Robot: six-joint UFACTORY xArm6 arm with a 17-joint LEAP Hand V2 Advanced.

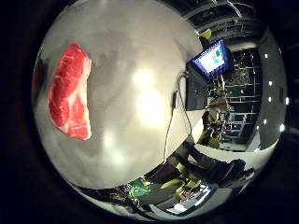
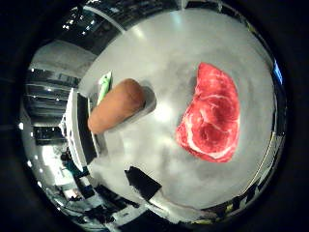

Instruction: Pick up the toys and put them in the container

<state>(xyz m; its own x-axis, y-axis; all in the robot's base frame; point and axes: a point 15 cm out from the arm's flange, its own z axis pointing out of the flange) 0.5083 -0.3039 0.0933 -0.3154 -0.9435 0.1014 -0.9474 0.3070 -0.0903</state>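
Observation:
A red toy steak (image 2: 210,121) with white marbling lies flat on the grey table (image 2: 159,43); the little finger side view also shows this steak (image 1: 70,91). A brown oblong toy (image 2: 116,106), like a sausage or bread roll, lies a short way from the steak and casts a shadow on the table. One of its ends is next to a dark box with a light rim (image 2: 79,128) at the table's edge. A pale finger of my hand with a black tip shows at the bottom of the thumb side view. Both toys are well clear of the palm.
A green flat item (image 2: 104,86) lies by the box and the brown toy. The black tip of my finger is near the table's edge. An open laptop with a lit screen is at another edge.

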